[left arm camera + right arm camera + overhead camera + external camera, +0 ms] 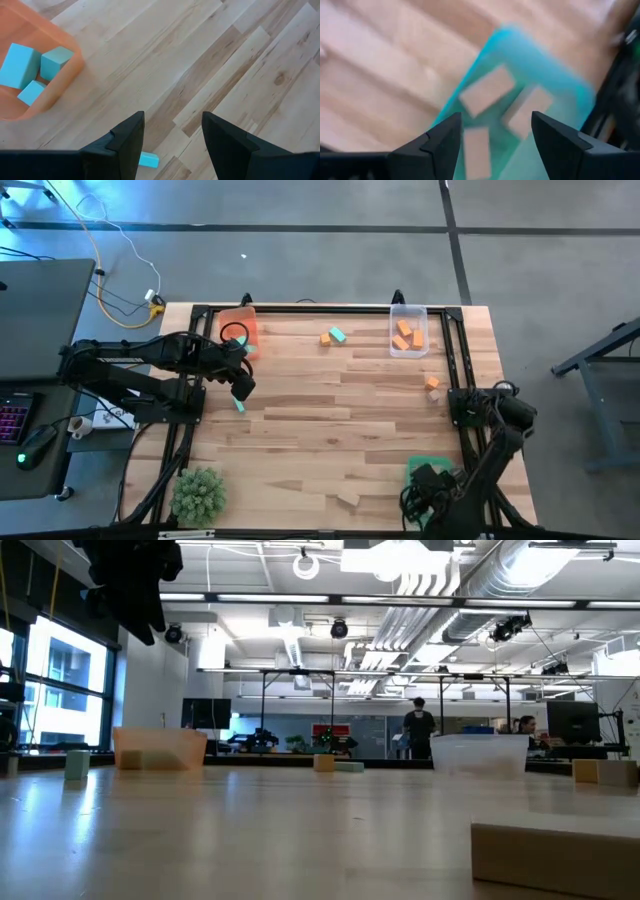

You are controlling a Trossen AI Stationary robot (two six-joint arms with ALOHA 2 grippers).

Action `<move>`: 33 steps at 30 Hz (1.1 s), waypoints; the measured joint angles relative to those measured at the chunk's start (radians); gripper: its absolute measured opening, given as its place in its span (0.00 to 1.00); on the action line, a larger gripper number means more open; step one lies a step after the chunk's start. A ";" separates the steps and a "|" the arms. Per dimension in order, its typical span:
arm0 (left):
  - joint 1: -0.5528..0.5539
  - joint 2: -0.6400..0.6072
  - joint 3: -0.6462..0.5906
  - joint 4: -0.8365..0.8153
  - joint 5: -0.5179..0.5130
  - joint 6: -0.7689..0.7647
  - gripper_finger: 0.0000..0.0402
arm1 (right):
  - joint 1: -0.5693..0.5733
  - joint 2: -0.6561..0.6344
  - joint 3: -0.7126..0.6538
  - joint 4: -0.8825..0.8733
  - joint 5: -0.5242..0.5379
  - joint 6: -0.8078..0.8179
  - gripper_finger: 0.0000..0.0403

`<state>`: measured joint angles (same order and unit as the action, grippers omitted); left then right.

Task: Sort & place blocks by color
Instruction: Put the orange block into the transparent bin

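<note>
Nearest us, along the table's (330, 430) near edge, the right gripper (492, 145) hangs over the green tray (555, 80) at the near right corner with its fingers spread and nothing between them; its wrist view shows 3 tan blocks (486, 91) lying in that tray, which the overhead view hides behind the arm. A loose tan block (348, 498) rests near the same edge, between the tray and the spiky plant (198, 492) at the near left corner, and the low view shows it as a big blurred slab close to the lens. Toward the left edge, the left gripper (170, 145) hovers with fingers wide and empty high above a small teal block (148, 160) lying on the wood. Its wrist view alone shows 3 teal blocks (20, 65) inside the orange tray (240, 330) at the far left corner. By the right edge sit an orange block and a tan one; near the far edge an orange block (326, 338) and a teal one (338, 334) touch, and the clear tray (408, 330) toward the far right corner holds several orange pieces. We judge these blocks light, rigid and smooth, unlikely to break, so we would pinch each across 2 flat parallel faces, since a wedge's slope could slip.
</note>
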<state>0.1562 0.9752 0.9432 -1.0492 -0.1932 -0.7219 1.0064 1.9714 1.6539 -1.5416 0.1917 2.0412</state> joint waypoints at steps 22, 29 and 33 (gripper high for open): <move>0.000 0.000 0.000 0.000 0.000 0.019 0.46 | -0.443 -0.222 -0.039 -0.025 0.295 -0.829 0.56; 0.000 0.000 0.000 0.000 0.000 0.019 0.46 | -0.549 -0.395 -0.306 -0.029 0.272 -0.850 0.56; 0.000 0.000 0.000 0.000 0.000 0.019 0.46 | -0.627 -0.517 -0.422 -0.029 0.250 -0.839 0.56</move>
<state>0.1566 0.9749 0.9434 -1.0489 -0.1933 -0.7029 0.3794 1.4542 1.2324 -1.5704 0.4414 1.2024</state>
